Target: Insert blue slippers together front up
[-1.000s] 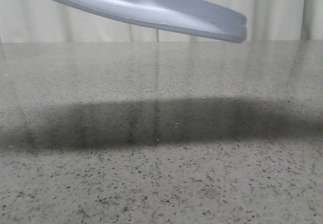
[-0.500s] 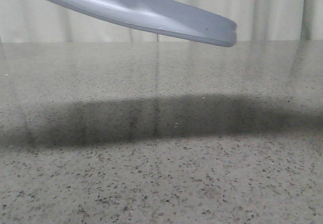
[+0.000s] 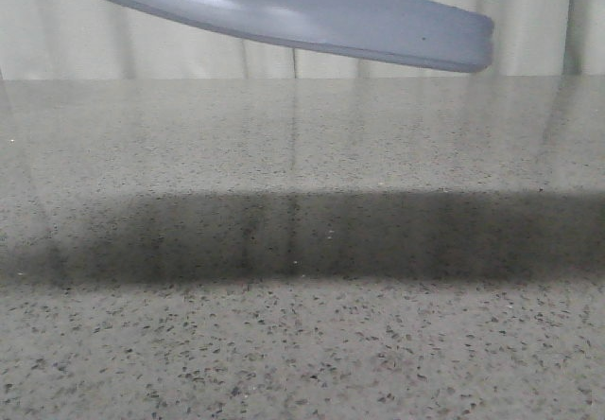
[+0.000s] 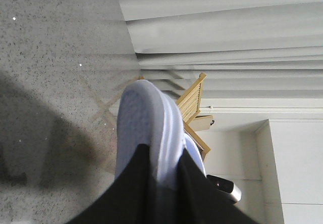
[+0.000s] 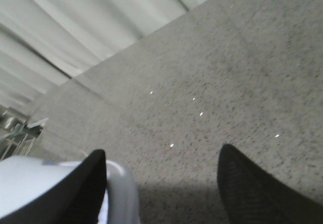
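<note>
Our left gripper (image 4: 162,183) was clamped on the blue slippers (image 4: 146,133): its two dark fingers (image 4: 128,191) pressed against either side of the pale foam, and the slippers stood out beyond the fingertips, stacked close against each other. In the front view we saw the slippers (image 3: 284,8) as one long pale blue-grey shape high across the picture, held in the air well above the speckled grey table (image 3: 302,325), sloping down toward the right, with a broad dark shadow lying on the tabletop beneath them.

Our right gripper (image 5: 161,183) had its jaws spread wide; one dark finger (image 5: 252,188) hung free over the table, and the other lay against a rounded pale blue edge of a slipper (image 5: 45,183). We could not tell whether that finger pressed on it or only sat in front of it.

Beyond the table hung pale pleated curtains (image 3: 378,61), and the left wrist view showed a wooden frame (image 4: 194,100) behind the slippers.
</note>
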Controlling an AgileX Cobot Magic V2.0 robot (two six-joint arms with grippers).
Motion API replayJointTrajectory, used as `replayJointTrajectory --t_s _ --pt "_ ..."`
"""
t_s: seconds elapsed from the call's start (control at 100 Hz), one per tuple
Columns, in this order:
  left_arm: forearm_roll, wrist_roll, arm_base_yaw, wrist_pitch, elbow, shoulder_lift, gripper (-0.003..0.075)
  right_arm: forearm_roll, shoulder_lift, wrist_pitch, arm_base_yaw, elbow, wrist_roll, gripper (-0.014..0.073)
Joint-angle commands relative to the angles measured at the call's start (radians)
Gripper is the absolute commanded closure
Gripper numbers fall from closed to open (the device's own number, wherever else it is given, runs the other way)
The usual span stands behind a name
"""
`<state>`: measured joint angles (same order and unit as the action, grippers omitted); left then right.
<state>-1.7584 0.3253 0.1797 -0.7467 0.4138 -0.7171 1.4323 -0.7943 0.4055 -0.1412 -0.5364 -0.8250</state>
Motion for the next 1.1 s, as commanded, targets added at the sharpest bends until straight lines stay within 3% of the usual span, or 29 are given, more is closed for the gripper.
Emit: replayJointTrajectory --t_s 0.0,0.26,1.09 --pt "-0.103 -0.006 0.009 -0.024 0.037 -0.003 0.0704 0.008 0.002 -0.084 0.001 -0.03 -0.022 0.0185" --pt "-0.082 -0.006 0.009 0.023 0.037 -0.004 0.0704 0.002 0.002 -0.241 0.001 -0.03 -0.04 0.0185" --pt "-0.103 0.253 0.009 -0.006 0.037 -0.37 0.0704 0.002 0.002 -0.227 0.001 -0.03 -0.055 0.019"
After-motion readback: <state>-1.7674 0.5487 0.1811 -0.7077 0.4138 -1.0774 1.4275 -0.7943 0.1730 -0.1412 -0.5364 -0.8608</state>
